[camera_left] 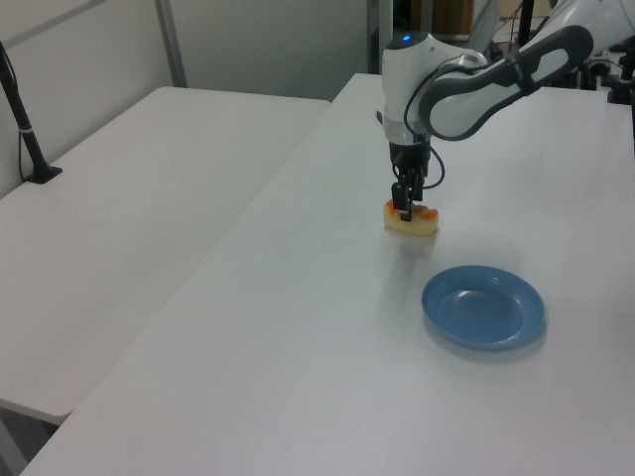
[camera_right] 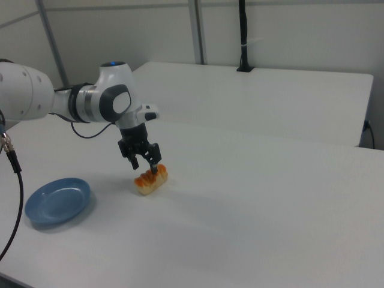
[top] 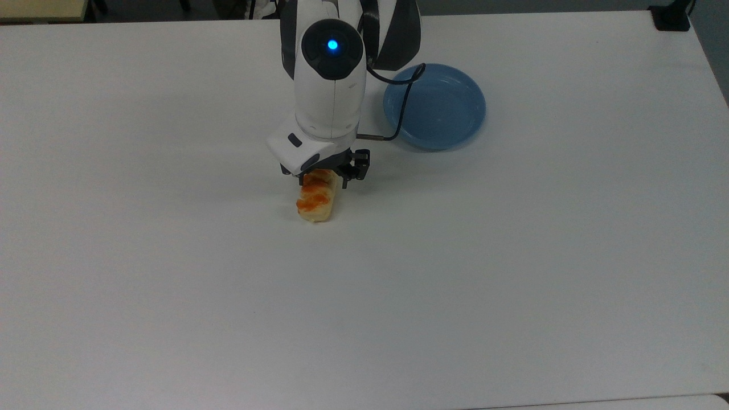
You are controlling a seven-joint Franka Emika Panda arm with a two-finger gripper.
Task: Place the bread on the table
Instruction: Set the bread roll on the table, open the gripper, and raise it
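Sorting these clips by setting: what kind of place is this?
Probably a robotics lab: a robot arm works over a plain white table holding just a bread and a blue plate.

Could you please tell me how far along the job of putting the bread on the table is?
Nearly finished. The bread is off the blue plate and appears to rest on the table. In hand: the gripper is right at the loaf's top, fingers apart. Left: lifting the arm away.

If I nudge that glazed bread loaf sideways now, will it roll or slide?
The oblong pale-yellow loaf with orange glazed bumps lies flat on the white table, so it would probably slide, not roll. It looks light and may skid easily.
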